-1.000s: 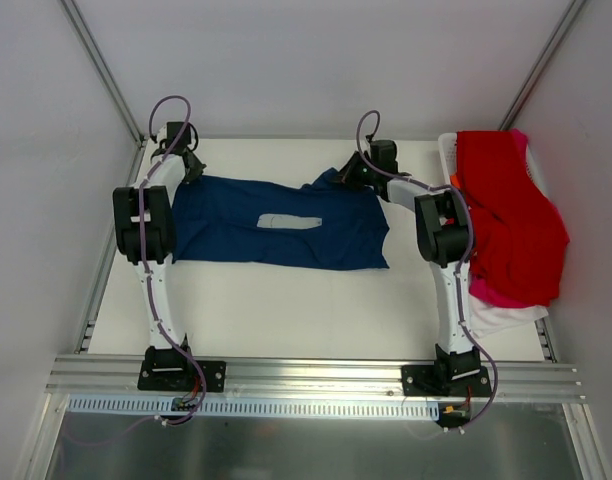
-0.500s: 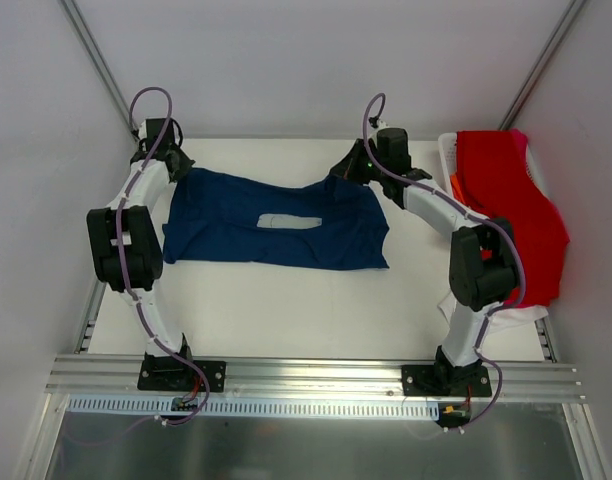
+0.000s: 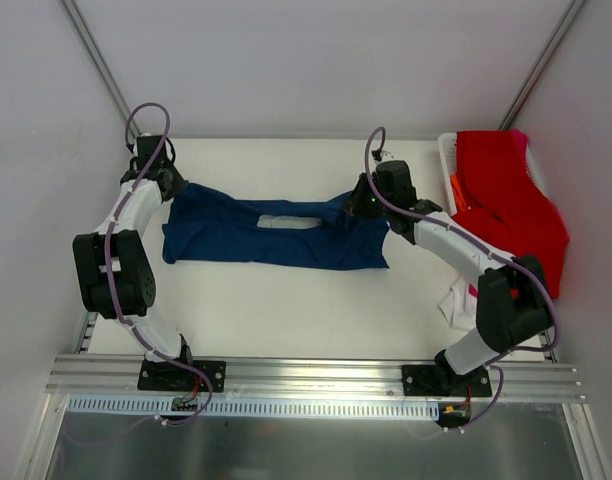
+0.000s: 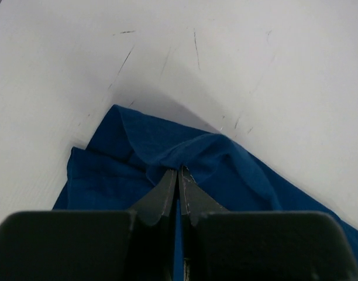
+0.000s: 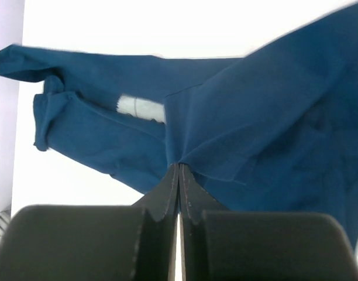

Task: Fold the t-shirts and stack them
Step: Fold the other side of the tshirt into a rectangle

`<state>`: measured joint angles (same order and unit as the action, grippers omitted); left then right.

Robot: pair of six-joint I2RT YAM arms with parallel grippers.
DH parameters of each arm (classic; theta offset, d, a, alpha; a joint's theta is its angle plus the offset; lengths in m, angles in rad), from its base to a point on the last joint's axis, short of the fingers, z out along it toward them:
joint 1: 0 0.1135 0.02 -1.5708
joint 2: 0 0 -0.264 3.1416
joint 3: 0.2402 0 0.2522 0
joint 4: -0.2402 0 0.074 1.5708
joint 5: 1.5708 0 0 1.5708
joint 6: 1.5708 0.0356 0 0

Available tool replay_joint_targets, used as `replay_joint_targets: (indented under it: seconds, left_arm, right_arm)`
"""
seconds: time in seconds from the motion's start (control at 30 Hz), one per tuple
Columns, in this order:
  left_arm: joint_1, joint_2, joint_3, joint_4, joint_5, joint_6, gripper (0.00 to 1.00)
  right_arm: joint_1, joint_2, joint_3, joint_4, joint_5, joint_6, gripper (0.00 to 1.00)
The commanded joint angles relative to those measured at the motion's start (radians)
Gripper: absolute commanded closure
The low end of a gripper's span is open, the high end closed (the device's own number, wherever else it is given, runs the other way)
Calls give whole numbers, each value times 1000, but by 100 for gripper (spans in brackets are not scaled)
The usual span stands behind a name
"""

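Nearest the arm bases, a strip of bare tabletop is seen. A white shirt lies crumpled near and to the right of the right end effector, unfolded.

The navy shirt is spread crosswise, mostly just nearward of and between the two end effectors. Its far edge is lifted at both ends. The left end effector is closed, with a bunched far-left corner of navy cloth pinched at the fingertips. The right end effector is also closed on the cloth, with a far-right hem fold clamped between the tips. The raised far edge appears carried nearward over the body, so a first lengthwise fold is judged to be under way and not yet laid flat.

To the right of the right end effector and well apart from the left one, a red shirt is draped over the basket, unfolded.

Progress is judged early: no shirt is finished and no stack is started. This fold, further folds on the navy shirt and all the other shirts are left.

A white print is partly shown on the navy chest, between folds. No lettering, brand or label can be read on it, or on the arms or basket.
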<state>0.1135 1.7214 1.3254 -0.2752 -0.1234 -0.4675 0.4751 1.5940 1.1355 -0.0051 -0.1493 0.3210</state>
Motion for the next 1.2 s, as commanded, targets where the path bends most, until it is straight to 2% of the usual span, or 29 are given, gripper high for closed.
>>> replay_joint_targets:
  seconds: [0.0, 0.53, 0.9, 1.17]
  left_arm:
    - [14, -78, -38, 4, 7, 56, 100]
    - [34, -201, -166, 2, 68, 131, 100]
    - [40, -237, -224, 1, 25, 168, 100]
    - [38, -204, -258, -4, -31, 170, 100]
  right_arm:
    - [0, -106, -55, 10, 62, -14, 100]
    - [14, -316, -244, -44, 109, -3, 100]
    - [39, -381, -402, -10, 143, 21, 100]
    - [53, -333, -460, 42, 177, 41, 100]
